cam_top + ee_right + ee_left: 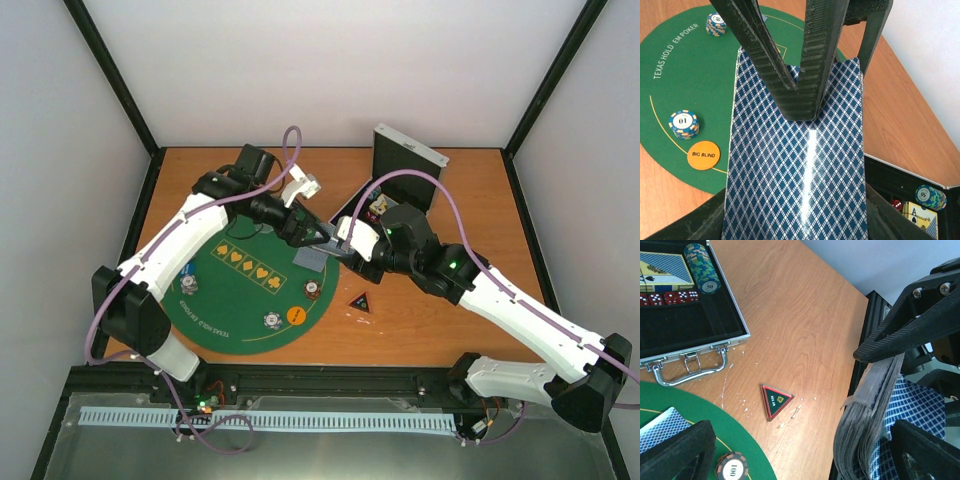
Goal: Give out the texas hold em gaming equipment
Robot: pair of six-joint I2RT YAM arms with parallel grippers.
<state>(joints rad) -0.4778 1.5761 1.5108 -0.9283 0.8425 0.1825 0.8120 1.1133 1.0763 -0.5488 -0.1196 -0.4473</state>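
Over the right rim of the green mat (230, 300), in the top view, the left gripper (306, 232) and right gripper (343, 248) meet at the deck of cards (320, 258), each about as near as the other. From the left wrist, the deck stands edge-on at the right, with one left finger (927, 452) against its patterned back and the other finger (675, 452) well apart (spread wide, gripping nothing). From the right wrist, the right fingers (692, 227) clamp the deck by its long edges. Its long axis runs outward toward the mat, so taking the top card probably means dragging it along that line.
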